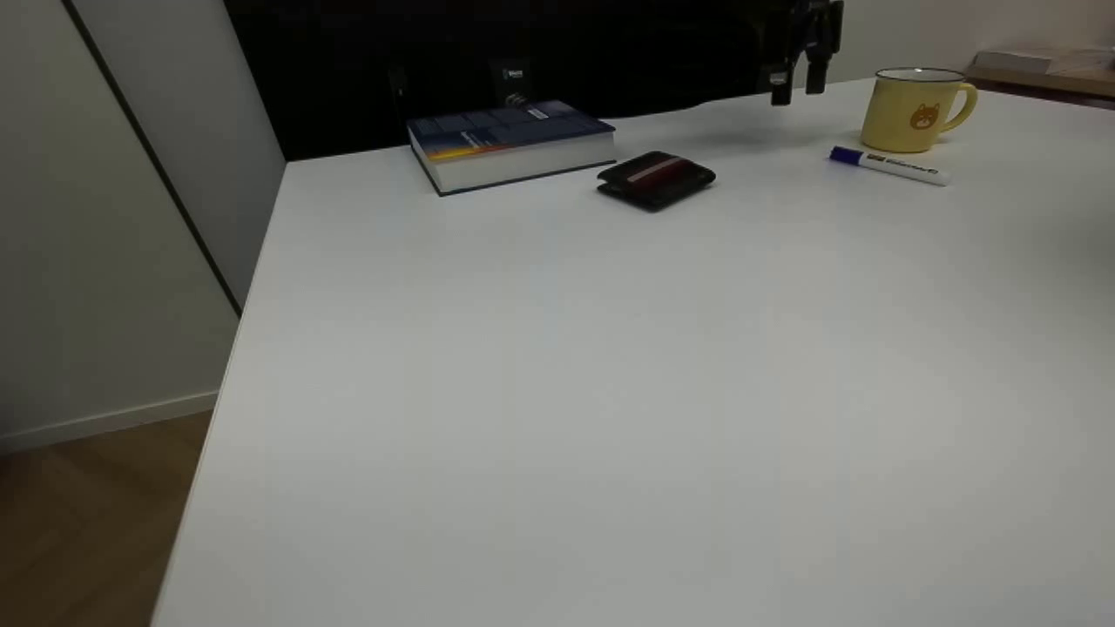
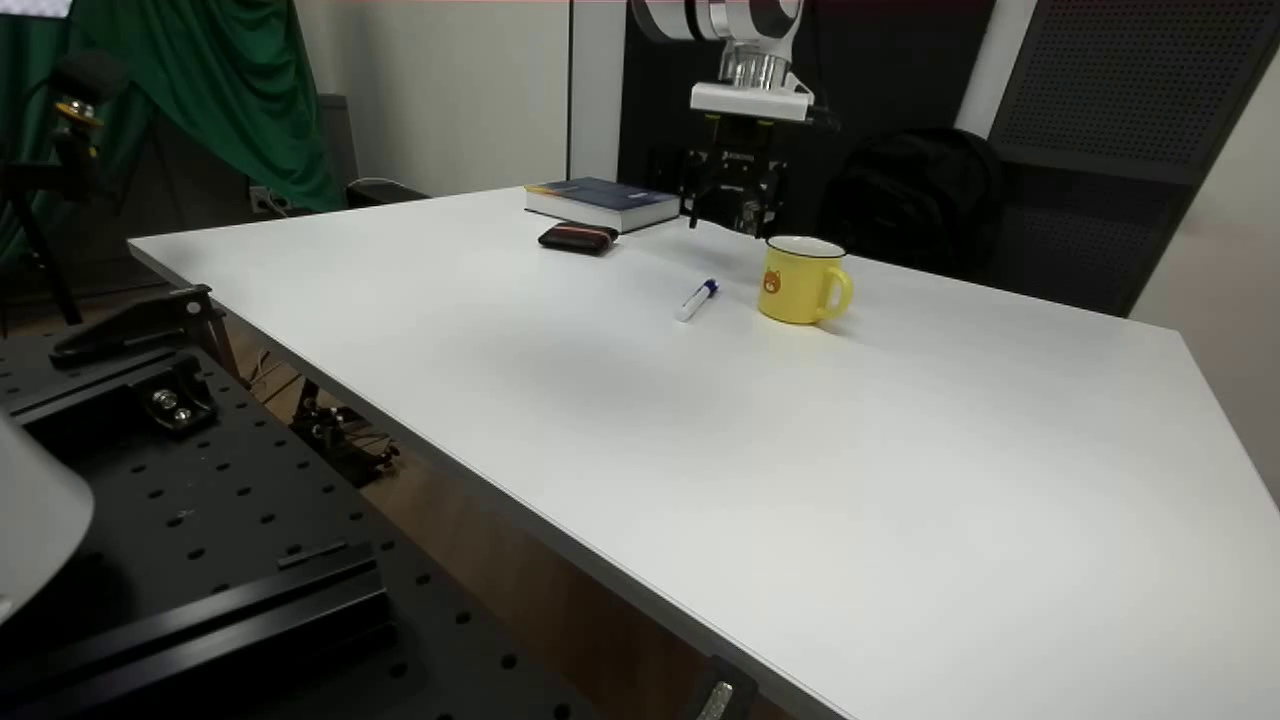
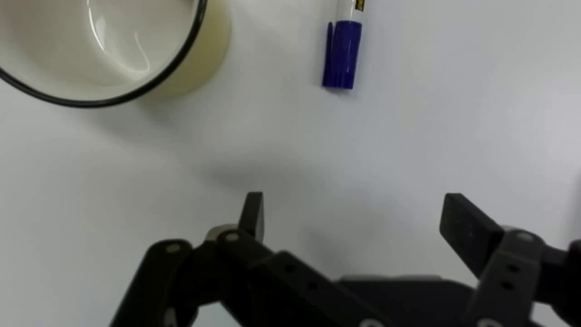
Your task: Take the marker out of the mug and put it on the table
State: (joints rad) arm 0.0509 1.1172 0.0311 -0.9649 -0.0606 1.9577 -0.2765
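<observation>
Jaws wide apart, empty. Wrist view: marker (image 3: 346,45) on worktop (image 3: 408,127) ahead, cap (image 3: 343,59) nearest jaws, long axis roughly square to closing line.

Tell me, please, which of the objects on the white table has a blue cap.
The marker, the thin white stick lying beside the yellow mug. Only it has one; the mug, the folded wallet and the thick book have none.
</observation>
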